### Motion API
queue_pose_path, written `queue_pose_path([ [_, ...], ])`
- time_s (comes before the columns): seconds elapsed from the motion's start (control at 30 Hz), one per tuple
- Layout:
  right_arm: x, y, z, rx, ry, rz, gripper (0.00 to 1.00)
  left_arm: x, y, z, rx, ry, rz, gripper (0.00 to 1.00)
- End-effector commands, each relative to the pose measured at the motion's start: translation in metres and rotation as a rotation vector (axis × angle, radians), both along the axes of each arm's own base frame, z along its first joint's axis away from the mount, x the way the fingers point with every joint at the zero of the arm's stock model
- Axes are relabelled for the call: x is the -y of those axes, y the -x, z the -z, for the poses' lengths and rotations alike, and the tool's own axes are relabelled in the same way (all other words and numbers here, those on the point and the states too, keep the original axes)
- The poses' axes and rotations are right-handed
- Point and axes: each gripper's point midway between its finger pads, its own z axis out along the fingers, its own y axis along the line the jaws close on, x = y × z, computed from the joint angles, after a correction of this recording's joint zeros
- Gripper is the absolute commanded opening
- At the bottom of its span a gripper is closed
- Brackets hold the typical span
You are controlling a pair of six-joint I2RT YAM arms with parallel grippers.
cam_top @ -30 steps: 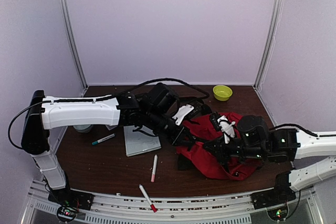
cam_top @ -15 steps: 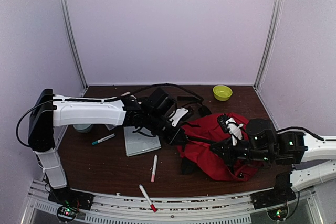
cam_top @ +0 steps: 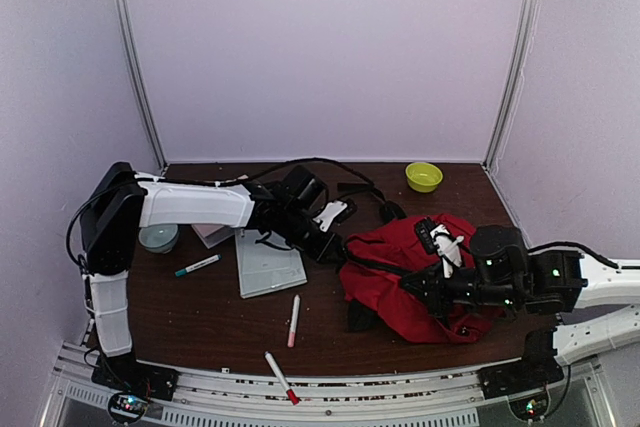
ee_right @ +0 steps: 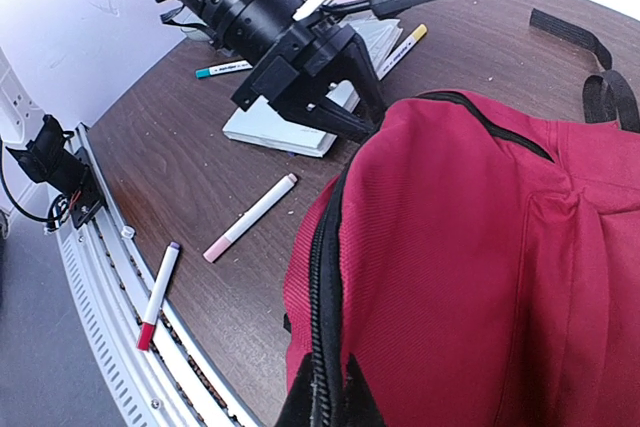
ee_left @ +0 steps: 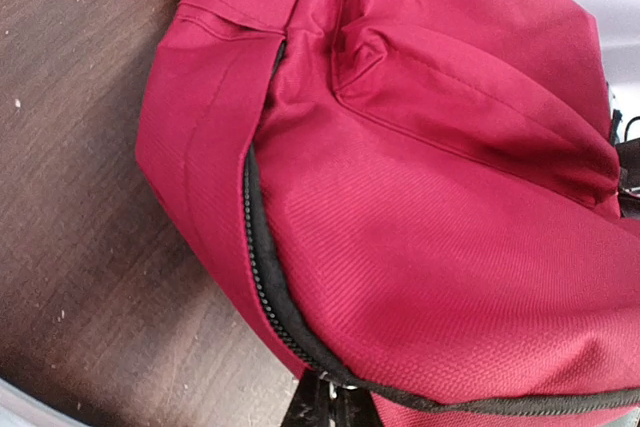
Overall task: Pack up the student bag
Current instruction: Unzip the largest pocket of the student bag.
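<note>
My left claw point(cam_top: 338, 250) and right claw point(cam_top: 427, 293) stay pinched shut on the student bag point(cam_top: 395, 265); my left elbow has swung in

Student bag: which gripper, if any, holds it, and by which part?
Both: left gripper and right gripper each pinch the student bag at its zipper edge.

A red bag point(cam_top: 385, 265) is seen right of centre on the table point(cam_top: 200, 332), gripped at its left edge by the left gripper point(cam_top: 338, 250) and on its near side by the right gripper point(cam_top: 412, 292). To its left lie a notebook point(cam_top: 268, 267), a green pen point(cam_top: 197, 266), a pink pen point(cam_top: 294, 320) and a red pen point(cam_top: 280, 377). A bowl point(cam_top: 424, 176) is set behind.
</note>
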Motion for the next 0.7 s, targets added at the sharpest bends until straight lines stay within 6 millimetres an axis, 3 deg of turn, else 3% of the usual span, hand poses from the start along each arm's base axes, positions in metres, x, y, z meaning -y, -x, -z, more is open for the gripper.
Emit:
queue_pose_path([
  [0.0,-0.007,0.0,-0.005,-0.002,-0.033,-0.011,0.0,0.013,-0.013,-0.013,0.041,0.063,0.005,0.0],
  [0.23,-0.01,-0.001,0.0,-0.008,-0.014,-0.011,0.0,0.004,-0.011,-0.018,0.054,0.035,0.0,0.0],
  [0.27,-0.01,-0.001,0.0,-0.009,-0.006,-0.01,0.07,0.002,-0.009,-0.021,0.055,0.033,-0.002,0.0],
  [0.4,-0.012,-0.002,0.008,-0.024,0.055,-0.013,0.55,-0.009,0.002,-0.037,0.056,0.054,-0.028,0.0],
  [0.53,-0.021,-0.006,0.014,-0.025,0.113,-0.01,0.7,-0.014,0.025,-0.05,0.057,0.078,-0.036,0.0],
  [0.67,-0.043,-0.004,0.021,-0.03,0.174,-0.049,0.74,-0.013,0.038,-0.055,0.034,0.089,-0.038,0.0],
])
